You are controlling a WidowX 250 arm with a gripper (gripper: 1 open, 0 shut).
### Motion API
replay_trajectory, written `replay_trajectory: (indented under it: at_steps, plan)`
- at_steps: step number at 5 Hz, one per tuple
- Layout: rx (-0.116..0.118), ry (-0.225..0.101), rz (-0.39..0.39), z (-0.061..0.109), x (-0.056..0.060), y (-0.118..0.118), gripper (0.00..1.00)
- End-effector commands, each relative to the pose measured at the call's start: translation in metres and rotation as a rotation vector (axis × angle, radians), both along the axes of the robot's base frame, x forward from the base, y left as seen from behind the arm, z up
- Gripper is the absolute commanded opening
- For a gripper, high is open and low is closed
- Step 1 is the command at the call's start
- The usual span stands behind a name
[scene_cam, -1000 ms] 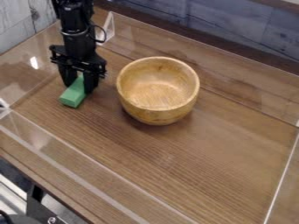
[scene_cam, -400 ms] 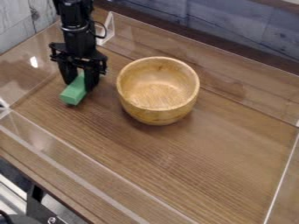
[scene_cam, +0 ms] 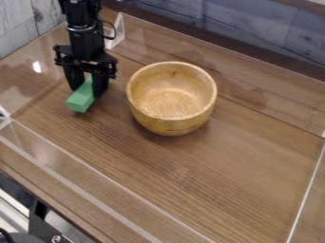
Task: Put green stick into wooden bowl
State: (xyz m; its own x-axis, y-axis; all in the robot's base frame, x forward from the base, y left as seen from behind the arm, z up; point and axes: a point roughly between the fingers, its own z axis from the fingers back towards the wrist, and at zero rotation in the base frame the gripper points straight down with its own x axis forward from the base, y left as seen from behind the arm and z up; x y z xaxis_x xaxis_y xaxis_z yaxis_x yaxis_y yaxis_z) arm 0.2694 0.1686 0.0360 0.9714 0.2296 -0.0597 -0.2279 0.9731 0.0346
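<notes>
My gripper (scene_cam: 89, 87) has its jaws clamped on the upper end of the green stick (scene_cam: 82, 98), just left of the wooden bowl (scene_cam: 172, 96). It looks light, rigid, smooth; gripping its flat sides should hold.

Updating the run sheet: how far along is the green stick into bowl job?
Done: the pincer is down on the green stick and shut on it, left of the wooden bowl. In hand: the grasp, with the stick low at the table. Left: lift, carry right, and drop it into the empty bowl.
</notes>
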Motion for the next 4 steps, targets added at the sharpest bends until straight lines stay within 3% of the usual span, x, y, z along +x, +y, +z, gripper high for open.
replay_trajectory:
  at_steps: [1,3,4]
  plan:
    - [0.038,-0.076,0.003,0.03,0.013,0.004,0.0]
    - [0.03,-0.098,0.024,0.054,0.019,-0.002,0.0]
    - [0.015,-0.113,0.033,0.069,0.026,-0.016,0.0]
